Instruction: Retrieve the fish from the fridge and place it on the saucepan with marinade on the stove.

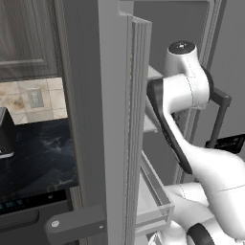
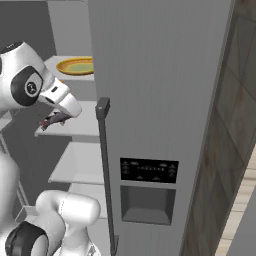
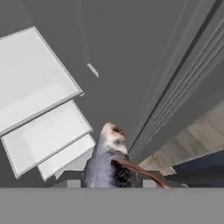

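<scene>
The fish (image 3: 109,159), grey with a pale head and a reddish fin, sits between my gripper's (image 3: 111,181) fingers, head pointing away from the hand. In the right base view my gripper (image 2: 50,121) is shut on the fish (image 2: 56,119) just in front of a middle shelf (image 2: 75,127) of the fridge (image 2: 155,100). The fridge's left door (image 1: 115,119) stands open, and my arm reaches past its edge into the compartment. The saucepan, marinade and stove are out of view.
A yellow plate (image 2: 75,65) lies on the upper shelf. White shelves (image 3: 39,96) are stacked below the hand. The right door, with its dark bar handle (image 2: 105,170) and dispenser panel (image 2: 148,171), is closed. A dark stone counter (image 1: 38,153) lies left of the open door.
</scene>
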You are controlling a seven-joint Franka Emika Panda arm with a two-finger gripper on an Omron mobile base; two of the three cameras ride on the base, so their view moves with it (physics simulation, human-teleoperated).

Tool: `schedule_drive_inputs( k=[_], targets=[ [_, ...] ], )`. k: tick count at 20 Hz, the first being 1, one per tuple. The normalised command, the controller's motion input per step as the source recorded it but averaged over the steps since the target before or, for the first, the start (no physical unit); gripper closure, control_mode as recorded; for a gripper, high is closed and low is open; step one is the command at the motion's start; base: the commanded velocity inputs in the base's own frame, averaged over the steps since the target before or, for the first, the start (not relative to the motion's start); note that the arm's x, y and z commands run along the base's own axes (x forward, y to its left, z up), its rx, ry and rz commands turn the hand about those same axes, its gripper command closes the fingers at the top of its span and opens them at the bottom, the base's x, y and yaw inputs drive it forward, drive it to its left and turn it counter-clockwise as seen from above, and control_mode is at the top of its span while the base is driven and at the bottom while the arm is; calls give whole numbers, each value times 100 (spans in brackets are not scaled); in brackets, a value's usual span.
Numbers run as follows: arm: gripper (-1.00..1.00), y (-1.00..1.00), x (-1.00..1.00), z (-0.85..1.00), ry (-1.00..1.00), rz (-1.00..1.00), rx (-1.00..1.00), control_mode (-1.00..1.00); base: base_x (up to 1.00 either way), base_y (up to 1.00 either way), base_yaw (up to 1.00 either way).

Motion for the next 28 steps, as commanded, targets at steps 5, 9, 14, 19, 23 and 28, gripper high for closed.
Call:
schedule_drive_inputs(
  k=[5, 9, 14, 19, 23, 28],
  targets=[
    [100, -63, -83, -8, -32, 0, 8, -100, 0, 0, 0],
    [100, -72, -56, 1, -38, 0, 15, -100, 0, 0, 0],
    [100, -41, -41, 3, -33, 0, 8, -100, 0, 0, 0],
    [100, 0, 0, 0, -2, 0, 0, -100, 0, 0, 0],
    [100, 0, -10, 0, -14, 0, 0, -100, 0, 0, 0],
    [100, 0, -12, 0, -18, 0, 0, -100, 0, 0, 0]
  ],
)
